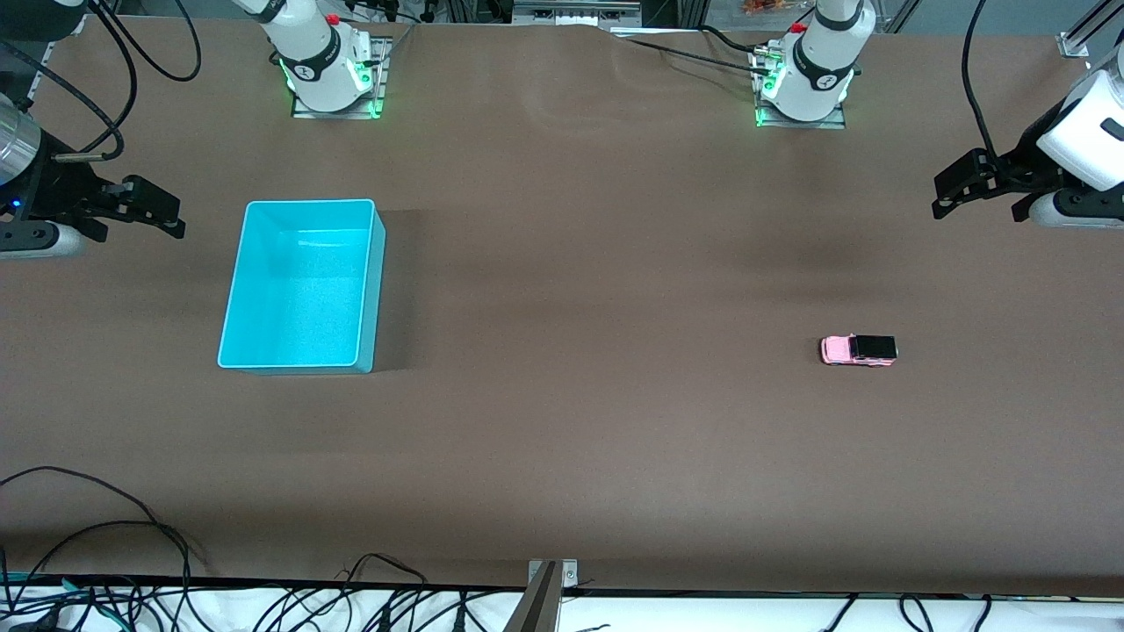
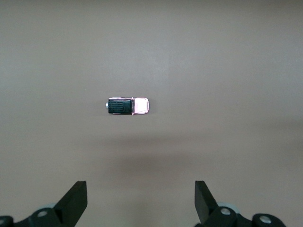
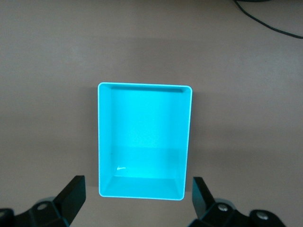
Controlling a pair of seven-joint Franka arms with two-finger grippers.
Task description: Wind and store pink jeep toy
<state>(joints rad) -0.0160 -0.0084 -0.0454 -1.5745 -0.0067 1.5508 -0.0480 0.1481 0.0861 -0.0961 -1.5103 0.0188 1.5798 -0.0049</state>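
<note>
The pink jeep toy (image 1: 859, 349), light pink with a black roof, stands on its wheels on the brown table toward the left arm's end; the left wrist view shows the jeep (image 2: 127, 106) from above. My left gripper (image 1: 957, 189) hangs open in the air at that end of the table, well apart from the jeep, and its own view shows the left gripper (image 2: 141, 201) with nothing between its fingers. My right gripper (image 1: 158, 211) hangs open beside the turquoise bin (image 1: 235, 290), at the right arm's end. In its own view the right gripper (image 3: 138, 198) is empty, with the bin (image 3: 187, 142) ahead of it.
The turquoise bin holds nothing. Both arm bases (image 1: 329, 75) (image 1: 803, 83) stand along the table's edge farthest from the front camera. Loose black cables (image 1: 132, 562) lie along the edge nearest the front camera.
</note>
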